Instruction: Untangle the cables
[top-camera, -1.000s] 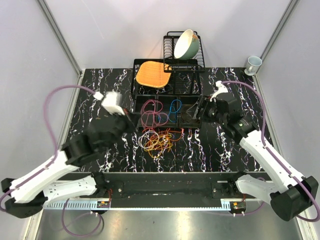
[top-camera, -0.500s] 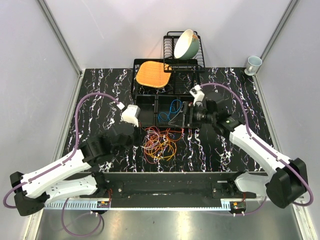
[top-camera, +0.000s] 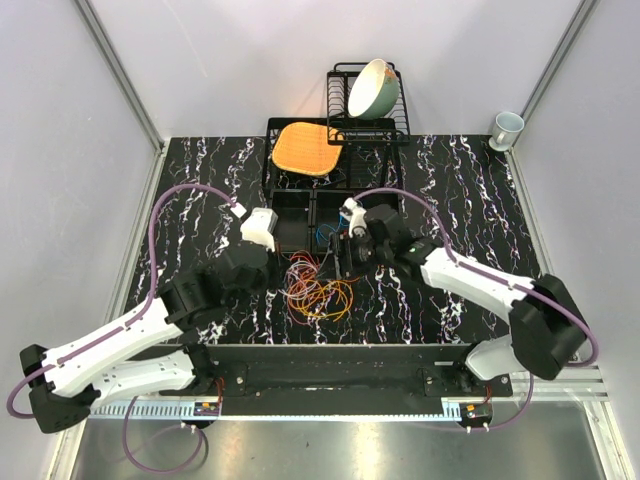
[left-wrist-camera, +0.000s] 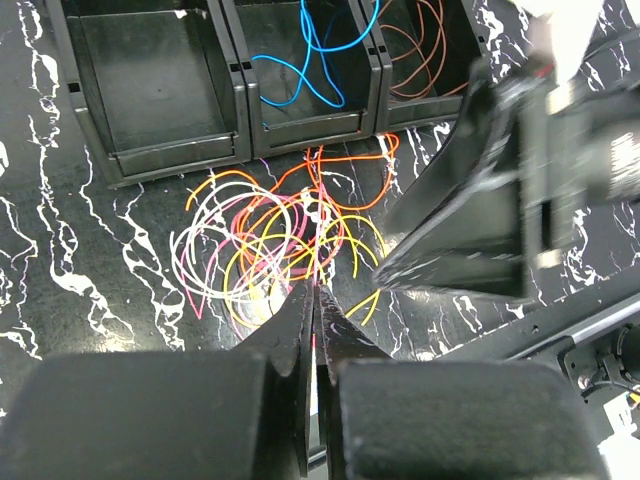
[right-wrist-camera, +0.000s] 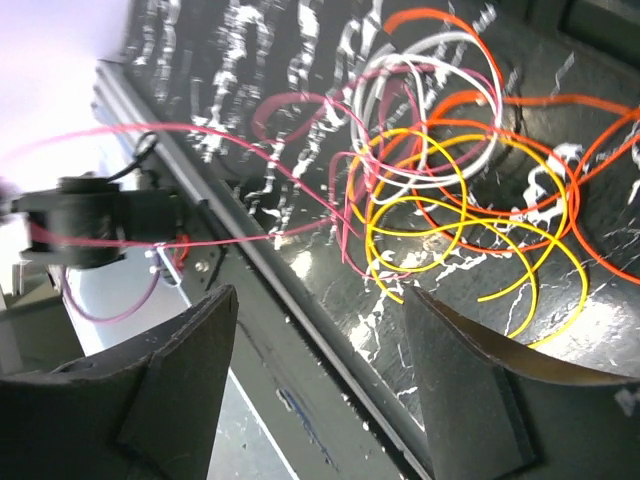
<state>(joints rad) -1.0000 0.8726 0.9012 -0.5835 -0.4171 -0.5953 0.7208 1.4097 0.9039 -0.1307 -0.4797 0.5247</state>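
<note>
The cables (top-camera: 318, 290) lie as a tangle of orange, yellow, white and pink loops on the black marbled table, in front of the bins. The pile (left-wrist-camera: 268, 248) fills the middle of the left wrist view. My left gripper (left-wrist-camera: 316, 298) is shut on a thin pink cable at the pile's near edge. In the top view it (top-camera: 280, 262) sits just left of the pile. In the right wrist view that pink cable (right-wrist-camera: 230, 238) runs taut from the pile (right-wrist-camera: 460, 180) to the left. My right gripper (right-wrist-camera: 320, 310) is open and empty. It (top-camera: 335, 262) hovers over the pile's right side.
Three black bins (left-wrist-camera: 160, 150) stand behind the pile. The middle one holds a blue cable (left-wrist-camera: 312, 62), the right one a brown-orange cable (left-wrist-camera: 425, 50). Further back are an orange mat (top-camera: 303, 148), a dish rack with a bowl (top-camera: 372, 88), and a cup (top-camera: 507, 128).
My right arm swung left from the bins to above the pile, jaws open. My left arm drew back from the bins early on, then held still, staying shut.
</note>
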